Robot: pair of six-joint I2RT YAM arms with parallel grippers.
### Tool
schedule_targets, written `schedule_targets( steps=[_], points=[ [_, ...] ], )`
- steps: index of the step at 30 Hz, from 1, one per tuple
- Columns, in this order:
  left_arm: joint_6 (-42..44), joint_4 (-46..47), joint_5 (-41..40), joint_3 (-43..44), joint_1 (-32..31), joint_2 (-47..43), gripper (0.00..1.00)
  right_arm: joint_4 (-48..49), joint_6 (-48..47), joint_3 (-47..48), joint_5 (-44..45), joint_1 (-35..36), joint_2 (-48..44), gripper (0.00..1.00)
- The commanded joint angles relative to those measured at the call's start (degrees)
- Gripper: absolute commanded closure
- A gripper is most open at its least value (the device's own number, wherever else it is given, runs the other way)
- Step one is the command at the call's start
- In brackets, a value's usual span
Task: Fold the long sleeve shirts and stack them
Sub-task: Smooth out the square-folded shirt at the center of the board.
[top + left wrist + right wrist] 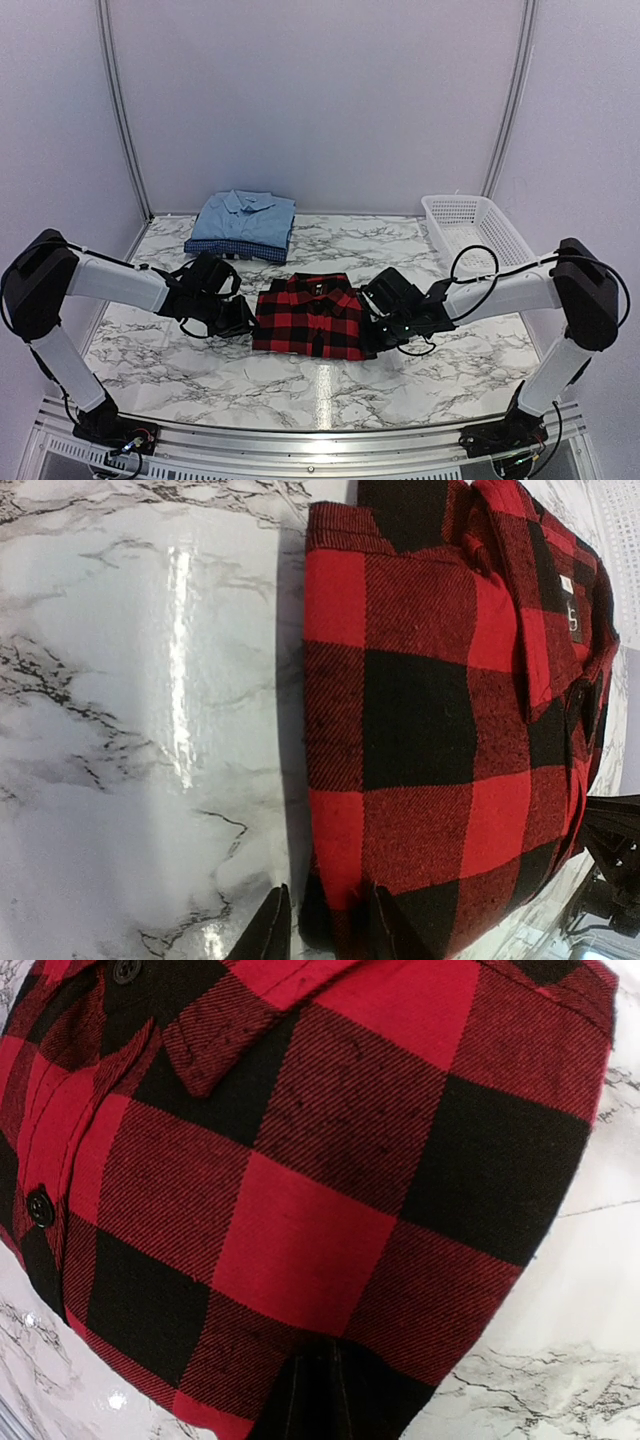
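Note:
The red-and-black plaid shirt [312, 315] lies folded on the marble table [200, 350], collar toward the back. My left gripper [240, 318] is at its left edge. In the left wrist view the gripper [328, 928] is open, with one finger on the marble and the other over the plaid shirt [440, 700], straddling its edge. My right gripper [385, 320] is at the shirt's right edge. In the right wrist view the gripper [318, 1360] is shut, its tips lying on the plaid shirt [300, 1160]. The light blue shirt [245, 213] lies folded on the dark blue checked one [232, 248] at the back left.
A white mesh basket [475, 232] stands at the back right. White walls close the back and sides. A metal rail [320, 440] runs along the near edge, with both arm bases on it.

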Motion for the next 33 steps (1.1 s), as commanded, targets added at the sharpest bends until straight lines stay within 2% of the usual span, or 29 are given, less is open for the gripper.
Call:
schedule_targets(
  steps=[1,6,15,24,33],
  points=[
    [-1.34,3.88,0.21,-0.93,-1.52,-0.77,0.74,-3.29,0.04,0.77,1.24,-0.37,-2.41,0.88],
    [-2.83,5.09,0.09,-0.57,-3.70,-0.16,0.80,-5.95,-0.66,3.73,3.08,0.37,-3.48,0.86],
    [-3.60,4.29,-2.34,0.16,-5.28,-0.97,0.83,-8.51,-2.04,9.62,4.38,0.72,-2.50,0.80],
    [-1.32,-2.50,-7.35,1.92,-4.02,-6.32,0.68,-9.08,-3.92,17.19,4.51,1.68,1.27,0.65],
    [-0.61,-3.74,-8.65,0.65,-0.86,-10.48,0.59,-10.26,-6.17,27.91,5.12,3.95,10.94,0.49]
  ],
)
